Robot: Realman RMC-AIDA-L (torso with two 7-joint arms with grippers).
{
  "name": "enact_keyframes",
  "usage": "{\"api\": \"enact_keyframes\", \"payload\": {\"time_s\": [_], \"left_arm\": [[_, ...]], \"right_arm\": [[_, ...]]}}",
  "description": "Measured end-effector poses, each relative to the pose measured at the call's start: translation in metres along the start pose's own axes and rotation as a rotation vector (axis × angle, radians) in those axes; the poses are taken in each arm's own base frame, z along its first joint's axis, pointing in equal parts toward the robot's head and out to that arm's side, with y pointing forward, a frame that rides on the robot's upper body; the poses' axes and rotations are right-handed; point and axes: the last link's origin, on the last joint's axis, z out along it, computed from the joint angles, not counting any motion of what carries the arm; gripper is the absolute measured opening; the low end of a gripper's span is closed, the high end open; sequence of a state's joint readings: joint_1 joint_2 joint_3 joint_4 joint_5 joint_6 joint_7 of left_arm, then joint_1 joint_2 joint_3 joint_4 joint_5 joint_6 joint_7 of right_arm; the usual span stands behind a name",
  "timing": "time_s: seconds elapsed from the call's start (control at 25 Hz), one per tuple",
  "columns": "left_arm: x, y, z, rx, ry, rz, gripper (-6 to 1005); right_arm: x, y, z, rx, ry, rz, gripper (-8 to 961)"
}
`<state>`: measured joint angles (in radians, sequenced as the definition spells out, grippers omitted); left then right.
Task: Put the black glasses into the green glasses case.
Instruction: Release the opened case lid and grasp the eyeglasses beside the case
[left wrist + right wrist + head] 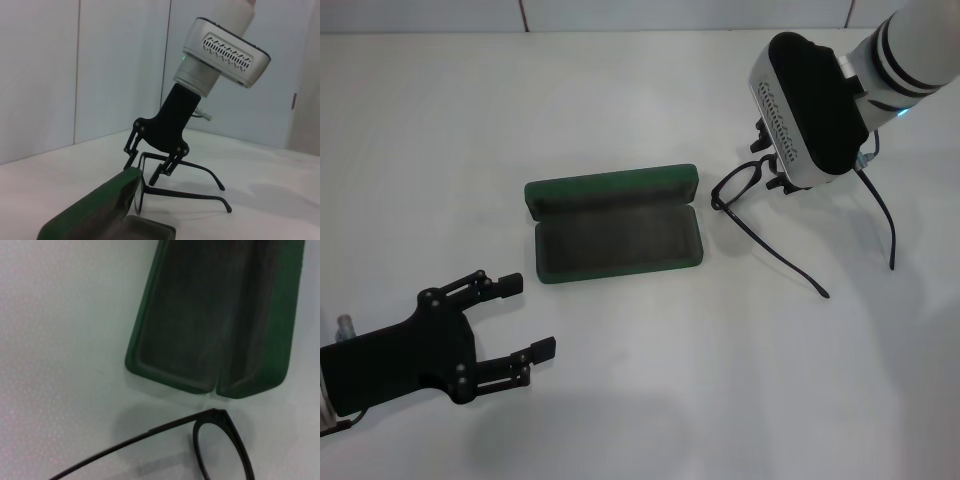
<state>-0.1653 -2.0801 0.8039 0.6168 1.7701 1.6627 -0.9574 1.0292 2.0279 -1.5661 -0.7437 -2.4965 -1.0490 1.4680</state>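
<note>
The green glasses case (615, 245) lies open in the middle of the table, with its lid on the far side. It also shows in the left wrist view (95, 210) and in the right wrist view (200, 325). The black glasses (738, 180) stand on the table just right of the case, their temple arms unfolded toward me. My right gripper (768, 168) is down over their front frame. In the left wrist view its fingers (172, 162) are spread on either side of the frame (190, 195). A lens (220, 452) shows in the right wrist view. My left gripper (532, 315) is open and empty at the front left.
The white table (720, 380) runs to a pale wall at the back. Nothing else lies on it within view.
</note>
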Motion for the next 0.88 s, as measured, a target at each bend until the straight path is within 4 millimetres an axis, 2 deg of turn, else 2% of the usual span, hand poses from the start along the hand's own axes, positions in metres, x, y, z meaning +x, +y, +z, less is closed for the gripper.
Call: {"api": "enact_keyframes", "payload": {"time_s": [0.16, 0.4, 0.6, 0.88], "left_arm": [[0.0, 0.0, 0.0, 0.001, -0.001, -0.001, 842], [0.0, -0.001, 0.001, 0.001, -0.003, 0.001, 842], [0.001, -0.002, 0.001, -0.001, -0.004, -0.007, 842], [0.001, -0.003, 0.001, -0.002, -0.005, -0.008, 842]], "right_arm": [[0.0, -0.001, 0.0, 0.002, -0.001, 0.009, 423], [0.0, -0.004, -0.006, -0.013, -0.023, 0.041, 188], [0.001, -0.009, -0.015, -0.031, -0.053, 0.086, 29], [0.007, -0.011, -0.022, -0.066, -0.056, 0.128, 15]]}}
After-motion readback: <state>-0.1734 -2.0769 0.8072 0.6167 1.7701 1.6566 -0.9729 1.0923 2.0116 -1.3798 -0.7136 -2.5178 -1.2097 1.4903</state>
